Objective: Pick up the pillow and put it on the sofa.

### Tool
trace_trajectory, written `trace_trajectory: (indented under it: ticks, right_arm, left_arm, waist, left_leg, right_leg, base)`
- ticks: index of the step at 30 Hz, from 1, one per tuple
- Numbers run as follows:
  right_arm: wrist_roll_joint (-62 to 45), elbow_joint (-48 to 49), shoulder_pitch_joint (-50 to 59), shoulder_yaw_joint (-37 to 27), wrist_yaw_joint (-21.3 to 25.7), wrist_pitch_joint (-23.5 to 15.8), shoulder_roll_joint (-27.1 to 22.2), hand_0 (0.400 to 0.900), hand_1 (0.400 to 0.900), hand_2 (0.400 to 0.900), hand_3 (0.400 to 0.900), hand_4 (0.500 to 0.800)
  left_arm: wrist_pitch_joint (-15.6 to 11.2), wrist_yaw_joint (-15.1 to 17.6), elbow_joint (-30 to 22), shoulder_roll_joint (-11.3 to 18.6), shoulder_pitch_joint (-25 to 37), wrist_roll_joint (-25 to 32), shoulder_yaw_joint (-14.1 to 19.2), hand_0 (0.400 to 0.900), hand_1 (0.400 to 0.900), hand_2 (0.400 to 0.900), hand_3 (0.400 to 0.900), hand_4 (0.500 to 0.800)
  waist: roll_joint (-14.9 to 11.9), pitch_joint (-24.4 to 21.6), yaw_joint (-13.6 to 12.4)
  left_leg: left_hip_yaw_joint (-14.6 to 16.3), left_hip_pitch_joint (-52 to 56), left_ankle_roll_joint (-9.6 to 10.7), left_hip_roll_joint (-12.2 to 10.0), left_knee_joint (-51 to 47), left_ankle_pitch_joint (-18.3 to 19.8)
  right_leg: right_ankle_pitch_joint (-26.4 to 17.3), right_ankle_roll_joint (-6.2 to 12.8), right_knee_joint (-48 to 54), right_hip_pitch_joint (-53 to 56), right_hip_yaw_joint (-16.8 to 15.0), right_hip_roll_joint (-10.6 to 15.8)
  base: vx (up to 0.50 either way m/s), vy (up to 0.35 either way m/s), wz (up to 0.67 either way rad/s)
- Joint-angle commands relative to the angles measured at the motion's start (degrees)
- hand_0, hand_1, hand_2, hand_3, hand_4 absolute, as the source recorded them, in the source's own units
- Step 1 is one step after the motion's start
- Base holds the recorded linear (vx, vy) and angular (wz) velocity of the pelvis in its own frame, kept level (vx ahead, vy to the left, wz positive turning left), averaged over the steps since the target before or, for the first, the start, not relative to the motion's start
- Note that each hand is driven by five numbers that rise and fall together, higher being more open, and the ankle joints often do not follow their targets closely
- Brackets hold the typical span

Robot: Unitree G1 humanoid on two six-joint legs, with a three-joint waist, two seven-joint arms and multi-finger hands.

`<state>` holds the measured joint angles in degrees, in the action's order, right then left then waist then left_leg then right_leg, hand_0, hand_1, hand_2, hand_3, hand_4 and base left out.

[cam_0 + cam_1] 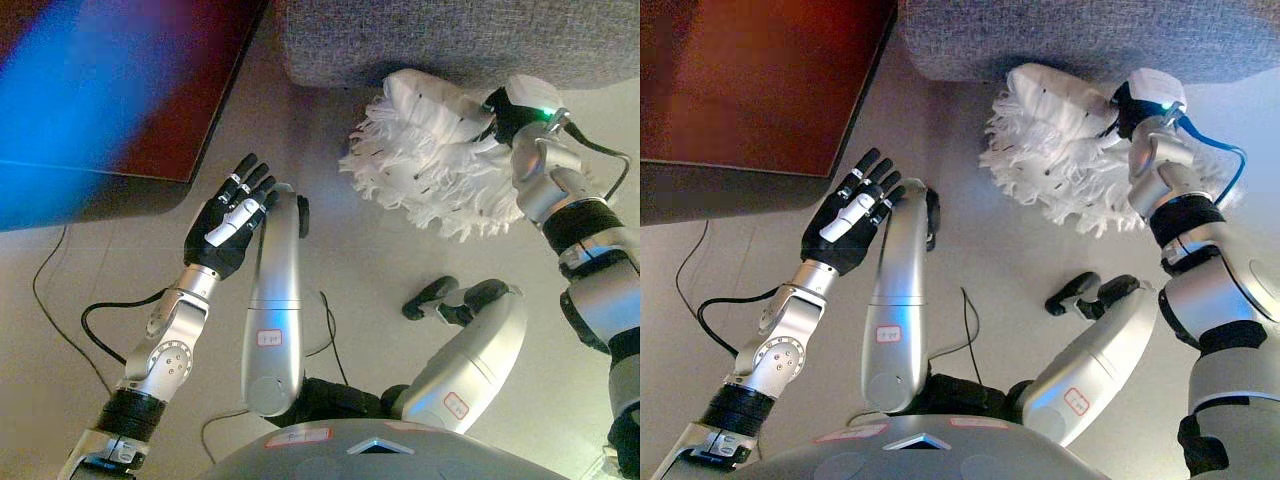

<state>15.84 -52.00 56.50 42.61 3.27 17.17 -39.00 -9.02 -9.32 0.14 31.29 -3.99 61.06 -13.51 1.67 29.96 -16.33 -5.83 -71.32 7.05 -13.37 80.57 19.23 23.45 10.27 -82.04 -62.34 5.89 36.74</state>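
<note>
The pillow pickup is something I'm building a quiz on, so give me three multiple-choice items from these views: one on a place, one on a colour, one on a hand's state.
1. Where is the pillow?
A. Beside the grey sofa's edge, at the right hand
B. On the dark red table
C. Under the left hand

2. What colour is the pillow?
A. Grey
B. White
C. Red

3. How is the left hand?
A. Curled round the pillow
B. Fingers straight, holding nothing
C. Pressing on the sofa

Answers:
1 A: its fringe hangs beside the sofa's edge.
2 B: shaggy white fringe.
3 B: it is apart from everything, over the floor.
</note>
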Motion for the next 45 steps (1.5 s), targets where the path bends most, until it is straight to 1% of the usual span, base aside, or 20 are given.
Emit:
trace_trajectory:
  ticks: [1, 4, 8, 11, 14, 16, 21, 25, 26, 28, 29, 31, 32, 34, 35, 37, 38, 40, 43, 45]
  right_arm:
    - [-2.1, -2.1, 5.4, -3.3, 3.4, 0.1, -2.4, 0.4, 0.4, 0.4, 0.4, 0.5]
    - [-3.9, -2.0, 4.9, -4.4, 4.0, -0.6, -2.3, 0.4, 0.4, 0.4, 0.4, 0.5]
    - [-6.4, -0.8, 3.9, -6.4, 6.3, -2.3, -2.2, 0.4, 0.4, 0.4, 0.4, 0.5]
    - [-6.6, 1.4, 3.1, -7.5, 7.6, -4.3, -2.6, 0.4, 0.4, 0.4, 0.4, 0.5]
    - [-7.4, 5.3, 1.8, -8.4, 8.9, -4.9, -3.5, 0.4, 0.4, 0.4, 0.4, 0.5]
    - [-7.2, 8.8, 0.7, -9.2, 9.4, -4.6, -4.2, 0.4, 0.4, 0.4, 0.4, 0.5]
    - [-4.8, 15.1, -1.5, -12.1, 11.9, -7.4, -5.9, 0.4, 0.4, 0.4, 0.4, 0.5]
    - [-3.7, 21.6, -4.7, -15.5, 13.9, -8.7, -7.7, 0.4, 0.4, 0.4, 0.4, 0.5]
    - [-3.1, 23.6, -6.0, -16.6, 14.8, -9.1, -8.2, 0.4, 0.4, 0.4, 0.4, 0.5]
    - [-2.5, 27.7, -8.8, -19.0, 16.4, -9.6, -8.6, 0.4, 0.4, 0.4, 0.4, 0.5]
    - [-1.8, 30.5, -10.9, -21.0, 17.2, -10.0, -8.7, 0.4, 0.4, 0.4, 0.4, 0.5]
    - [-0.9, 34.5, -14.9, -24.1, 18.2, -11.1, -8.6, 0.4, 0.4, 0.4, 0.4, 0.5]
    - [-0.7, 35.6, -16.0, -25.0, 18.9, -12.1, -8.5, 0.4, 0.4, 0.4, 0.4, 0.5]
    - [-0.2, 40.5, -20.5, -27.6, 19.7, -12.9, -8.5, 0.4, 0.4, 0.4, 0.4, 0.5]
    - [-0.2, 42.0, -21.9, -28.3, 20.4, -13.4, -8.5, 0.4, 0.4, 0.4, 0.4, 0.5]
    - [0.4, 47.3, -26.8, -31.1, 21.1, -14.4, -8.2, 0.4, 0.4, 0.4, 0.4, 0.5]
    - [0.8, 48.4, -28.2, -31.8, 21.7, -14.9, -7.9, 0.4, 0.4, 0.4, 0.4, 0.5]
    - [1.9, 54.6, -33.5, -34.4, 22.7, -16.1, -6.9, 0.4, 0.4, 0.4, 0.4, 0.5]
    - [2.9, 61.8, -41.9, -38.8, 23.1, -19.4, -5.8, 0.4, 0.4, 0.4, 0.4, 0.5]
    - [3.3, 66.0, -47.2, -41.7, 22.8, -22.6, -4.6, 0.4, 0.4, 0.4, 0.4, 0.5]
  left_arm:
    - [-2.0, -0.4, -2.7, -1.2, -2.0, -0.3, -2.8, 0.9, 0.9, 0.9, 0.9, 0.8]
    - [-1.7, 0.2, -2.8, -1.4, -2.2, -0.5, -3.0, 0.9, 0.9, 0.9, 0.9, 0.8]
    - [-1.5, 0.9, -3.0, -1.6, -2.5, -1.1, -3.0, 0.9, 0.9, 0.9, 0.9, 0.8]
    - [-2.3, 1.2, -2.9, -1.6, -2.9, -1.9, -3.0, 0.9, 0.9, 0.9, 0.9, 0.8]
    - [-2.9, 1.7, -2.9, -1.7, -3.5, -2.9, -2.7, 0.9, 0.9, 0.9, 0.9, 0.8]
    - [-3.2, 1.7, -3.0, -1.8, -4.1, -2.9, -2.5, 0.9, 0.9, 0.9, 0.9, 0.8]
    - [-3.6, 3.5, -3.4, -1.5, -3.9, -2.7, -1.7, 0.9, 0.9, 0.9, 0.9, 0.8]
    - [-3.6, 7.9, -4.0, -1.2, -3.1, -4.3, -0.8, 0.9, 0.9, 0.9, 0.9, 0.8]
    - [-3.7, 9.5, -4.2, -1.2, -2.8, -4.6, -0.2, 0.9, 0.9, 0.9, 0.9, 0.8]
    - [-3.8, 10.8, -4.1, -1.5, -2.4, -5.8, 0.8, 0.9, 0.9, 0.9, 0.9, 0.8]
    - [-3.6, 11.9, -4.2, -1.7, -2.1, -7.1, 1.4, 0.9, 0.9, 0.9, 0.9, 0.8]
    - [-3.4, 13.2, -3.7, -2.3, -1.9, -8.6, 2.0, 0.9, 0.9, 0.9, 0.9, 0.8]
    - [-3.4, 13.5, -3.5, -2.7, -1.8, -9.3, 2.3, 0.9, 0.9, 0.9, 0.9, 0.8]
    - [-2.6, 15.4, -3.1, -3.3, -1.2, -11.6, 2.6, 0.9, 0.9, 0.9, 0.9, 0.8]
    - [-2.4, 15.9, -3.0, -3.4, -1.0, -12.3, 2.6, 0.9, 0.9, 0.9, 0.9, 0.8]
    - [-1.3, 18.1, -2.8, -4.0, -0.1, -14.4, 2.9, 0.9, 0.9, 0.9, 0.9, 0.8]
    - [-1.0, 18.4, -2.7, -4.1, 0.1, -15.0, 2.9, 0.9, 0.9, 0.9, 0.9, 0.8]
    - [-0.3, 20.0, -1.3, -5.0, 0.8, -16.2, 3.0, 0.9, 0.9, 0.9, 0.9, 0.8]
    - [1.5, 20.3, -0.3, -6.3, 0.1, -17.7, 3.5, 0.9, 0.9, 0.9, 0.9, 0.8]
    - [2.8, 19.8, 0.2, -7.4, -1.0, -19.0, 4.1, 0.9, 0.9, 0.9, 0.9, 0.8]
  waist:
    - [2.7, -0.2, -2.1]
    - [2.8, -0.2, -1.9]
    - [2.9, -0.2, -1.5]
    - [2.8, -0.2, -1.1]
    - [2.6, -0.2, -0.4]
    - [2.4, -0.2, 0.1]
    - [1.8, -0.2, 1.6]
    - [1.0, -0.2, 2.5]
    - [0.6, -0.2, 2.7]
    - [-0.3, -0.2, 3.0]
    - [-1.1, -0.2, 3.3]
    - [-2.2, -0.2, 3.7]
    - [-2.6, -0.2, 3.9]
    - [-3.6, -1.5, 4.3]
    - [-3.9, -1.9, 4.6]
    - [-4.5, -3.5, 5.6]
    - [-4.5, -3.8, 5.8]
    - [-5.1, -5.9, 7.2]
    - [-5.5, -8.6, 8.8]
    - [-5.8, -11.1, 10.0]
  left_leg:
    - [-4.9, 2.8, -2.1, -2.9, 5.2, 5.4]
    - [-4.8, 3.0, -2.1, -3.0, 5.4, 5.5]
    - [-4.3, 3.8, -2.1, -3.2, 4.7, 5.4]
    - [-3.5, 5.6, -2.2, -3.6, 3.1, 5.1]
    - [-2.7, 7.8, -2.3, -4.2, 1.0, 4.6]
    - [-1.8, 9.7, -2.3, -4.9, -1.3, 3.9]
    - [1.1, 16.4, -2.2, -6.3, -11.2, 0.4]
    - [3.7, 23.7, -2.0, -6.5, -21.7, -2.9]
    - [4.3, 25.9, -2.0, -6.3, -24.8, -4.0]
    - [5.4, 29.8, -2.1, -5.7, -30.6, -5.4]
    - [6.2, 31.6, -2.7, -4.8, -34.4, -7.9]
    - [7.7, 36.4, -2.9, -3.7, -39.3, -9.1]
    - [8.1, 37.8, -3.0, -3.3, -40.5, -9.5]
    - [9.5, 42.6, -3.2, -2.3, -45.6, -10.6]
    - [9.8, 43.9, -3.2, -2.0, -46.7, -10.9]
    - [10.6, 48.1, -3.2, -1.7, -50.5, -11.7]
    - [10.7, 49.2, -3.2, -1.5, -51.3, -11.8]
    - [12.3, 53.6, -3.2, -1.2, -55.2, -12.4]
    - [14.2, 59.4, -3.5, -0.4, -61.0, -13.3]
    - [15.6, 63.1, -3.8, 0.4, -64.7, -13.8]
  right_leg:
    - [-3.5, -3.71, -0.4, -4.8, -1.5, -1.4]
    - [-3.4, -3.72, -0.6, -4.7, -1.7, -1.5]
    - [-3.8, -3.65, 0.3, -3.8, -1.5, -1.7]
    - [-4.5, -3.46, 2.6, -1.9, -0.8, -1.8]
    - [-5.7, -3.34, 5.5, 0.5, 0.0, -1.7]
    - [-6.8, -3.24, 8.0, 2.1, 0.3, -1.8]
    - [-11.1, -2.56, 17.6, 7.8, 2.4, -2.3]
    - [-14.9, -1.87, 27.0, 15.1, 5.3, -3.3]
    - [-15.9, -1.61, 29.7, 17.5, 6.3, -3.7]
    - [-17.6, -1.02, 34.4, 21.8, 8.5, -3.8]
    - [-20.3, -1.25, 38.8, 24.2, 10.4, -3.9]
    - [-22.2, -0.52, 43.7, 29.2, 12.9, -4.0]
    - [-22.7, -0.35, 44.8, 30.7, 13.6, -4.1]
    - [-24.8, 0.07, 50.4, 35.9, 15.9, -4.6]
    - [-25.4, 0.24, 51.6, 37.2, 16.5, -4.8]
    - [-27.0, 0.54, 56.0, 41.7, 17.6, -5.6]
    - [-27.4, 0.61, 57.1, 42.8, 17.9, -5.9]
    - [-29.1, 1.22, 62.1, 47.5, 18.7, -7.1]
    - [-31.9, 2.47, 67.6, 52.6, 18.5, -8.6]
    - [-33.4, 3.2, 70.9, 55.6, 18.0, -9.7]
  base:
    - [0.0, 0.0, 0.0]
    - [0.0, 0.0, 0.0]
    - [0.0, 0.008, -0.03]
    - [0.0, 0.01, -0.08]
    - [0.01, 0.014, -0.12]
    - [0.01, 0.025, -0.15]
    - [-0.02, 0.02, -0.14]
    - [-0.03, -0.016, -0.11]
    - [-0.01, -0.049, -0.09]
    - [-0.03, -0.033, -0.08]
    - [-0.04, -0.024, -0.04]
    - [0.0, -0.02, -0.07]
    - [0.04, -0.011, -0.14]
    - [0.05, -0.014, -0.14]
    - [0.05, -0.014, -0.14]
    - [0.05, -0.001, -0.15]
    - [0.07, 0.004, -0.16]
    - [0.08, 0.008, -0.2]
    - [0.1, 0.033, -0.18]
    - [0.13, 0.046, -0.16]
